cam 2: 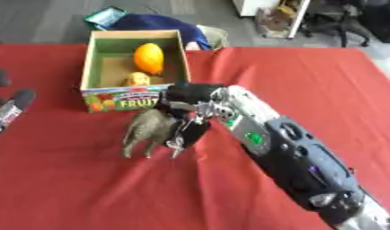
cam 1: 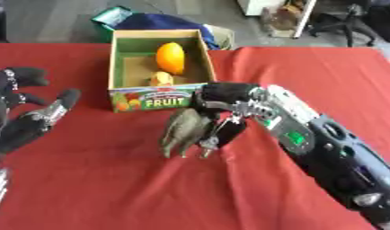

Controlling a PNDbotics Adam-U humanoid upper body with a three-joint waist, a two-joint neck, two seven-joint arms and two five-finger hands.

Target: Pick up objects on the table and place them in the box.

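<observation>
I am curling my right hand [cam 1: 222, 117] around a grey-green toy animal [cam 1: 182, 130], which is held just above the red tabletop [cam 1: 112, 188] just in front of the box [cam 1: 117, 63], ready, I judge, for lifting over the near wall. My left hand [cam 1: 25, 112] is held open at the left edge. Farther back, inside the box, an orange fruit [cam 1: 170, 57] and a small yellow item [cam 1: 160, 79] are lying.

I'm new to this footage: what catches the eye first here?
The right hand, mid-table, curled round a grey-green animal figure held above the red cloth. Just behind stands a FRUIT box holding an orange fruit. The left hand is held open at the left edge.
</observation>
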